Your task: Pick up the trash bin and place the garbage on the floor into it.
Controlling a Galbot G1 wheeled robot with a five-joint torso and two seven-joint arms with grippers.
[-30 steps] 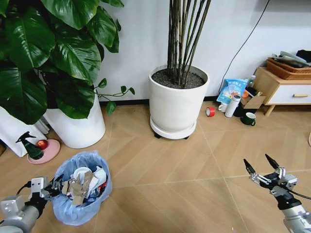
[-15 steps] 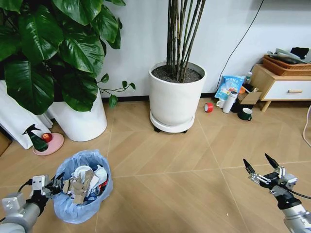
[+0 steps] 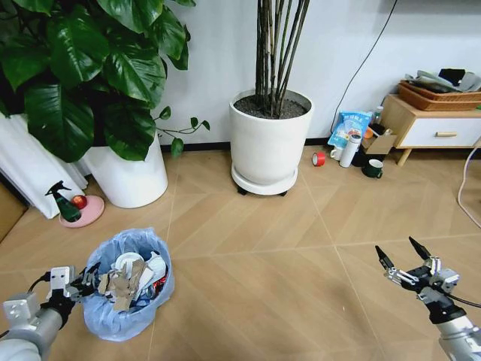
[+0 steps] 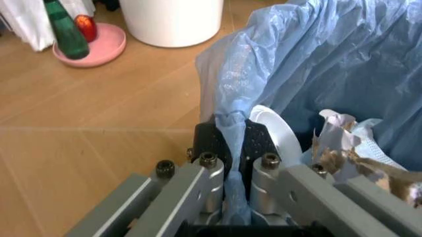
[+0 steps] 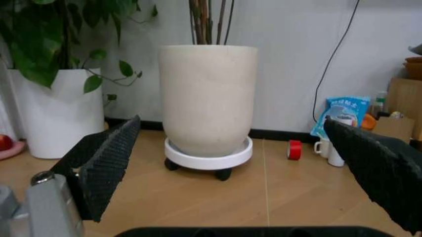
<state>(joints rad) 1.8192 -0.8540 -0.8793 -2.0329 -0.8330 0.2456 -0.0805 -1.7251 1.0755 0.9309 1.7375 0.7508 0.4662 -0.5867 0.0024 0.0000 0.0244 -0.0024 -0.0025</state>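
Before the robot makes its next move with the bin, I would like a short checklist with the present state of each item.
1. Left end effector holds the trash bin by its rim: ok, shut on the blue bag edge.
2. Garbage sits inside the bin: ok, paper and wrappers fill it.
3. Bin upright: ok in the head view.
4. Bin lifted off the floor: cannot tell.
5. Right end effector free: ok, open and holding nothing, over bare floor.
6. Bin apart from the spray bottle: ok.
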